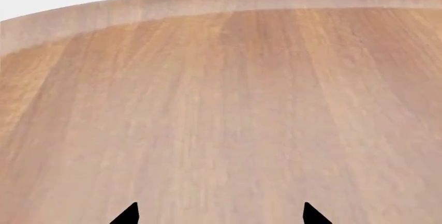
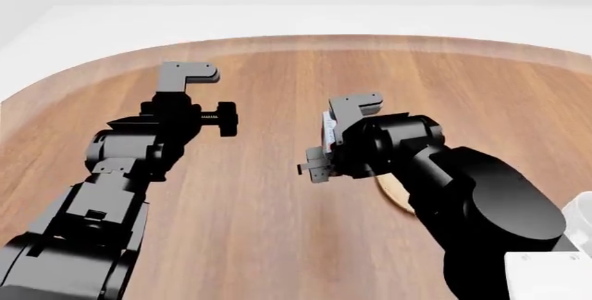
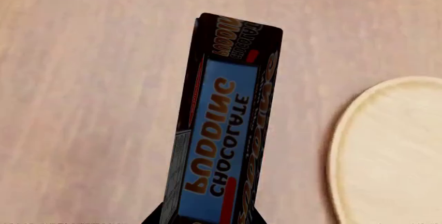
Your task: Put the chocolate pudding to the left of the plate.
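Note:
The chocolate pudding (image 3: 224, 125), a dark carton with a blue printed face, is held between the fingers of my right gripper (image 3: 205, 219), which is shut on it. In the head view only a pale sliver of the carton (image 2: 328, 130) shows beside the right gripper (image 2: 324, 154). The plate (image 3: 390, 151), a light-tan disc, lies close beside the carton without touching it. In the head view it (image 2: 396, 196) is mostly hidden under my right arm. I cannot tell whether the carton touches the table. My left gripper (image 1: 221, 216) is open and empty over bare wood, far left of the carton.
The round wooden table (image 2: 306, 40) has a curved far rim, also seen in the left wrist view (image 1: 207, 1). A white block (image 2: 555, 272) shows at the lower right corner of the head view. The left arm (image 2: 120, 168) reaches over the table's left half.

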Tool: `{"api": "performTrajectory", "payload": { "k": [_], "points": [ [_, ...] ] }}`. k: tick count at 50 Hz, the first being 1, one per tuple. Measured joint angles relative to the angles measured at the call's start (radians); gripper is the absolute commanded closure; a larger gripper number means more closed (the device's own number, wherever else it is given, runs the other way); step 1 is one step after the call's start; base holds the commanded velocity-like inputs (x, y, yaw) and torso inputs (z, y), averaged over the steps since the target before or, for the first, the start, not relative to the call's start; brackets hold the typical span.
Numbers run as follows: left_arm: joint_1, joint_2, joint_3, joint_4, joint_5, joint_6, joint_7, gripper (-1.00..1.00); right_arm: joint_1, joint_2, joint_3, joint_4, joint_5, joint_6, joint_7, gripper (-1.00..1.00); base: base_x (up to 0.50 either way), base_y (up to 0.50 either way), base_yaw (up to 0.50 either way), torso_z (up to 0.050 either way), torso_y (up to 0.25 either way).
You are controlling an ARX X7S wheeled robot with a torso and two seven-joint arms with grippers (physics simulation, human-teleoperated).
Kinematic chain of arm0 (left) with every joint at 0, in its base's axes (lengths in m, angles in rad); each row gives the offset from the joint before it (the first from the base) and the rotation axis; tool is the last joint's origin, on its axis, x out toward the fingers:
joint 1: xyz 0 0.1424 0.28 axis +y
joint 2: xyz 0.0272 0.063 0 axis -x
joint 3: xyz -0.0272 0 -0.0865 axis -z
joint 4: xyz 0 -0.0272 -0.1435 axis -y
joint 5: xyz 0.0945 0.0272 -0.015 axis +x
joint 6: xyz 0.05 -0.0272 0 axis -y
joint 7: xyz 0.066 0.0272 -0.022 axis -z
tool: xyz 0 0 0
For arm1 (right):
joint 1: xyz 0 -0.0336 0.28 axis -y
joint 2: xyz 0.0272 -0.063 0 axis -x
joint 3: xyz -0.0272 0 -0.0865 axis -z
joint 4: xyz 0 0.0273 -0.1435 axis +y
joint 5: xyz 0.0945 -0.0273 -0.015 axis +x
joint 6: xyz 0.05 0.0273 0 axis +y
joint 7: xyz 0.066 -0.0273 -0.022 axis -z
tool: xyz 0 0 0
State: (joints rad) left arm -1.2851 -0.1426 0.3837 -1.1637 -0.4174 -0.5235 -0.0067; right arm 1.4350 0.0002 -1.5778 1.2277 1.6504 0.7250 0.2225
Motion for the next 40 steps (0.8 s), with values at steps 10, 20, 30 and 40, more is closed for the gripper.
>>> {"api": "performTrajectory", "payload": {
  "k": [10,20,30,40],
  "points": [
    [0.009,-0.005,0.004,0.031,-0.002,-0.02,-0.006,-1.0,0.008,0.0,-0.01,0.008,0.028,0.008,0.013,1.0,0.0,0.0,0.0,0.0,-0.222],
    [0.012,-0.008,0.008,0.056,-0.003,-0.041,-0.012,-1.0,0.021,0.0,-0.019,0.015,0.045,0.017,0.023,1.0,0.0,0.0,0.0,0.0,-0.004],
    [0.013,-0.011,0.011,0.084,-0.007,-0.065,-0.019,-1.0,0.031,0.0,-0.026,0.024,0.056,0.031,0.03,1.0,0.0,0.0,0.0,0.0,0.0],
    [0.004,-0.01,0.012,0.081,-0.006,-0.068,-0.021,-1.0,0.036,0.0,-0.029,0.034,0.05,0.042,0.029,1.0,0.0,0.0,0.0,0.0,-0.069]
  ]
}}
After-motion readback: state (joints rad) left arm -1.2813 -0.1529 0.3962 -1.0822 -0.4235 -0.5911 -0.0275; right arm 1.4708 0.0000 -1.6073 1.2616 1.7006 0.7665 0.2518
